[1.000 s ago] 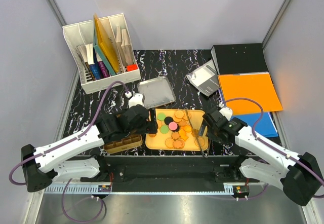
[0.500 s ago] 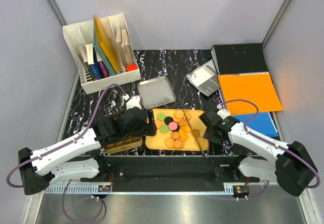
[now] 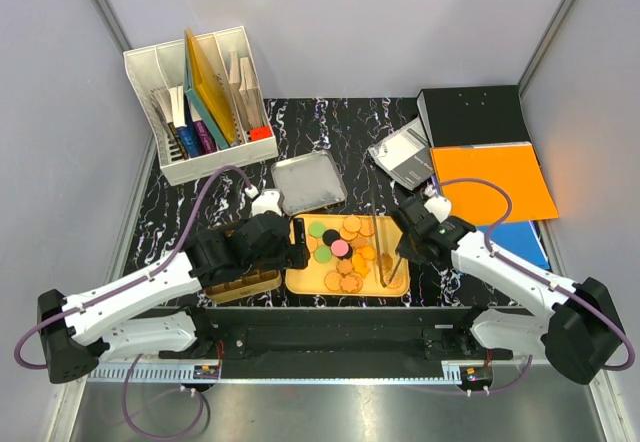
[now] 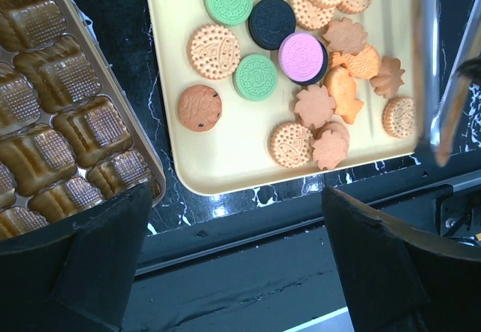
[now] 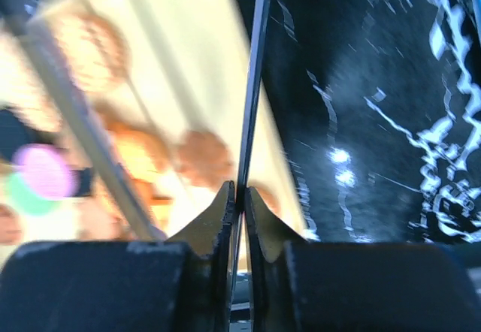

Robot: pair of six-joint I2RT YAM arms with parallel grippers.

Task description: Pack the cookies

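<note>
The cookies (image 3: 345,247) lie loose on a yellow tray (image 3: 298,280): tan rounds, green, pink, dark ones and orange shapes (image 4: 301,54). Metal tongs (image 3: 380,257) lie across the tray's right side. My right gripper (image 3: 397,258) is at that side, shut on one thin arm of the tongs (image 5: 255,84), which runs up between its fingers (image 5: 239,193). The other arm (image 5: 75,114) slants over the blurred cookies. My left gripper (image 3: 298,245) hovers over the tray's near left edge (image 4: 225,152), wide open and holding nothing (image 4: 237,204).
A gold box with brown moulded compartments (image 4: 52,122) sits left of the tray (image 3: 240,284). A silver lid (image 3: 308,182) lies behind it. A white file rack (image 3: 200,102) stands at the back left, with folders (image 3: 490,177) and a binder on the right.
My right gripper has closed on one arm of the tongs and moved it up and left over the tray. My left arm has shifted slightly, still open.
</note>
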